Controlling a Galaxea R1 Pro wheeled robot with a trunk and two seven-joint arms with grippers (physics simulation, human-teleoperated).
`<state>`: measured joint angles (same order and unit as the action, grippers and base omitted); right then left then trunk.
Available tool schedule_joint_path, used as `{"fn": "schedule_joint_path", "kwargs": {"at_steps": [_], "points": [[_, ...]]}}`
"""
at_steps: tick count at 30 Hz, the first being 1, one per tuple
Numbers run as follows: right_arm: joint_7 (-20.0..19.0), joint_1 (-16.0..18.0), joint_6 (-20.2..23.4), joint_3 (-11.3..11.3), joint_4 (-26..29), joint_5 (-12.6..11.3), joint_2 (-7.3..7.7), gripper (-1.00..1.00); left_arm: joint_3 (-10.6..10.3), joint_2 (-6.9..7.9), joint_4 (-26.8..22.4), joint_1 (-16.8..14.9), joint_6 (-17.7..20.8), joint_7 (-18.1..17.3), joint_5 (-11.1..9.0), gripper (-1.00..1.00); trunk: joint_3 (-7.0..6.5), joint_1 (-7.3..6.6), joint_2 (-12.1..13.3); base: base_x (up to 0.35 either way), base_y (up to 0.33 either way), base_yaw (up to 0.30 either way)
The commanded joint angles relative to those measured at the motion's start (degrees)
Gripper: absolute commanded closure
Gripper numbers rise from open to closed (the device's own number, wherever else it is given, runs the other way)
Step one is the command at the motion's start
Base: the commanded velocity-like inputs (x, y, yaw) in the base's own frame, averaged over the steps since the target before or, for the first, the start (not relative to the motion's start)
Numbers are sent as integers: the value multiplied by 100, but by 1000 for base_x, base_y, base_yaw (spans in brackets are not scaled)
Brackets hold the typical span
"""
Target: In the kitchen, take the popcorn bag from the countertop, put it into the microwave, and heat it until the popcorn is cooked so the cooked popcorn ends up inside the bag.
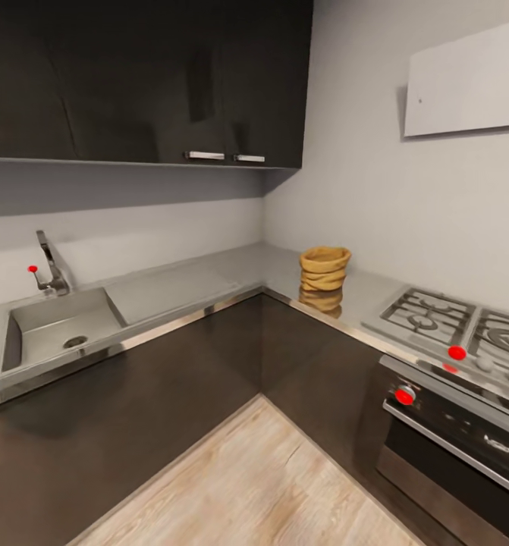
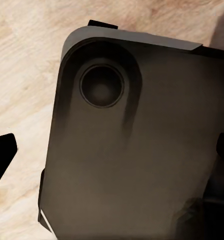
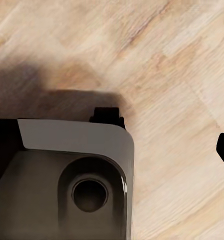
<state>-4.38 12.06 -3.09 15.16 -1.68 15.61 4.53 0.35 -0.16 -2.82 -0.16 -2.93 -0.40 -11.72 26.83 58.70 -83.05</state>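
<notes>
Head view shows the popcorn bag (image 1: pixel 325 268) untouched, upright on the tabletop (image 1: pixel 178 288) in the corner, beside the gas hob (image 1: pixel 451 322). Nothing is done yet, I judge: grasping, loading and heating all remain. My claws are wide open

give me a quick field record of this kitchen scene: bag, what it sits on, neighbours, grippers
popcorn bag: upright, rolled rim open at top
support: grey countertop, near the inner corner
right of bag: gas hob, apart from the bag
left of corner: steel sink with faucet
below hob: built-in oven with red knob
floor: light wood
grippers: both open; both wrist views look down at the floor
</notes>
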Motion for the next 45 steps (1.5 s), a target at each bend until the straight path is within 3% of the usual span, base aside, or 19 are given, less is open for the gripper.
{"fn": "schedule_joint_path", "kwargs": {"at_steps": [1,30,45], "points": [[-10,7,-30,49,-17,48,4,-100,1,-1,1,-2,-14,-4,-37,-100,5,3,-3,317,128,0],[-10,7,-103,40,-16,57,4,-100,20,-10,1,-2,-75,-2,-24,-100,5,3,-3,317,8,-1],[-10,7,-69,40,-16,50,4,-100,57,-9,-4,-2,-102,11,-78,-100,-30,3,-3,31,1,-205]]}}
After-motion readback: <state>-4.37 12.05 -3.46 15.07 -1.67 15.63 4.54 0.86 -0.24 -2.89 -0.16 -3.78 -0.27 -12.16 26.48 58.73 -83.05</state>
